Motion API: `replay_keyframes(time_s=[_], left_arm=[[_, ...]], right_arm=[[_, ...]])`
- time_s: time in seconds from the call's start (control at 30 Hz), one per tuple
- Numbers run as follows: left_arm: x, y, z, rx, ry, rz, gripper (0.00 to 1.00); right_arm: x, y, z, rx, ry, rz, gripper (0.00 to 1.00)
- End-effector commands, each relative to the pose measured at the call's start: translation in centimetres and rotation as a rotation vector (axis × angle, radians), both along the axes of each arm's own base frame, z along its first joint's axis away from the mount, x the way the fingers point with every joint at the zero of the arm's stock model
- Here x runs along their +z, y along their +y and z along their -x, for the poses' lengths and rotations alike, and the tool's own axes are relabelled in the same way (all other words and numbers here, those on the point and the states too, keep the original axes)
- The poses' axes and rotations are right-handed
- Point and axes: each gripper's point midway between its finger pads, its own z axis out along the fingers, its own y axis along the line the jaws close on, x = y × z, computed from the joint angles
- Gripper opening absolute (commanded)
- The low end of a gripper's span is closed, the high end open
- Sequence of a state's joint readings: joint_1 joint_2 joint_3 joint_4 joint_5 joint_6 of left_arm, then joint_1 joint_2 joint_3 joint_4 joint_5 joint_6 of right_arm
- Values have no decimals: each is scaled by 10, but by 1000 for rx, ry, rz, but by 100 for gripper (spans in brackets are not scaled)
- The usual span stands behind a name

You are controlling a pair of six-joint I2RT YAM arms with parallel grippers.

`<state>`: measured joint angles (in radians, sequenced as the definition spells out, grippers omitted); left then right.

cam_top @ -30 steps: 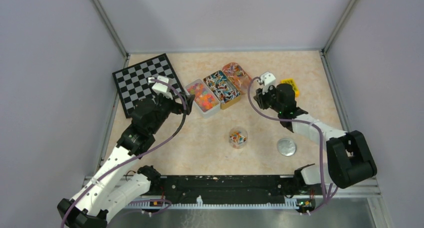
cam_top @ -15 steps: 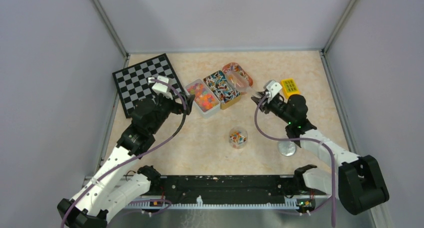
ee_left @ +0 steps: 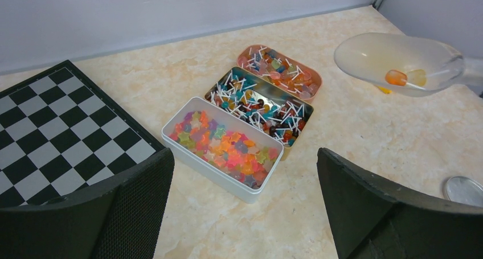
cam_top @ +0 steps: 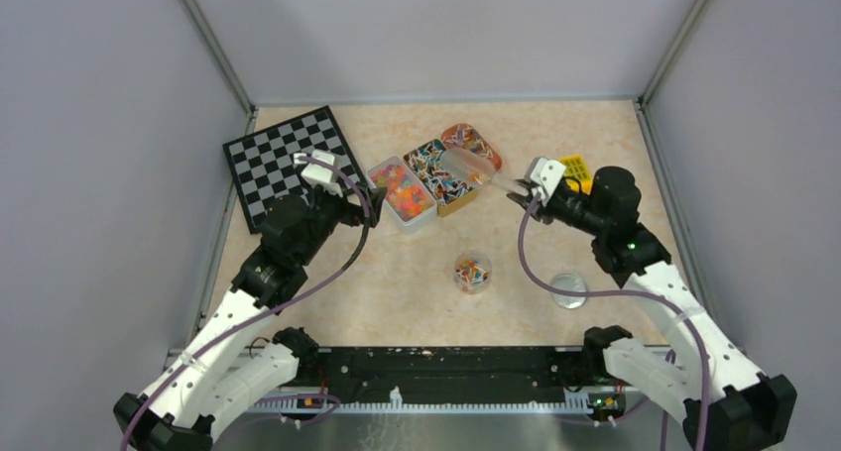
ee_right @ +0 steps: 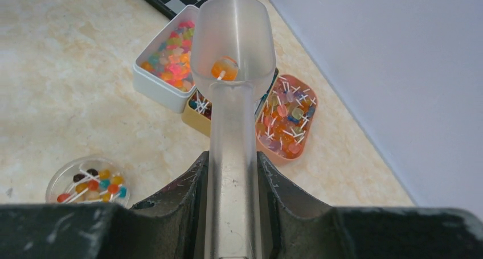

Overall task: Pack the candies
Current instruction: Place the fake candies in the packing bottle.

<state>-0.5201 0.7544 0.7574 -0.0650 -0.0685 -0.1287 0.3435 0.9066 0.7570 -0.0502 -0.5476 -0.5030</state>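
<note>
My right gripper (cam_top: 524,187) is shut on the handle of a clear plastic scoop (cam_top: 466,166), held in the air above the tins. The scoop (ee_right: 232,37) carries a couple of orange candies (ee_right: 224,68), which also show in the left wrist view (ee_left: 396,77). Three tins hold candies: a white tin (cam_top: 402,193) of star sweets, a gold tin (cam_top: 440,174) and an orange tin (cam_top: 474,143) of tiny lollipops. A small round clear container (cam_top: 472,273) with several candies stands mid-table. My left gripper (cam_top: 357,209) is open and empty beside the white tin (ee_left: 225,148).
A checkerboard (cam_top: 281,161) lies at the back left. A round silver lid (cam_top: 568,289) lies right of the clear container. A yellow block (cam_top: 576,169) sits behind my right wrist, partly hidden. Grey walls close in the table's sides and back.
My right arm has swung to the right and drawn the scoop up out of the orange tin with a couple of candies in it. The left arm has not moved.
</note>
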Motion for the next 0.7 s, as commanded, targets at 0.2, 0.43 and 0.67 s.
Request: replay_keyframes(time_s=[0.2, 0.43, 0.67], left_arm=[[19, -2, 3, -13, -50, 33, 99], [19, -1, 3, -11, -51, 34, 99], [18, -2, 3, -15, -47, 33, 99]], right_arm=[[-11, -28, 67, 108, 77, 270, 0], [-22, -33, 93, 151, 150, 337, 0], [-39, -45, 111, 170, 210, 463, 0]])
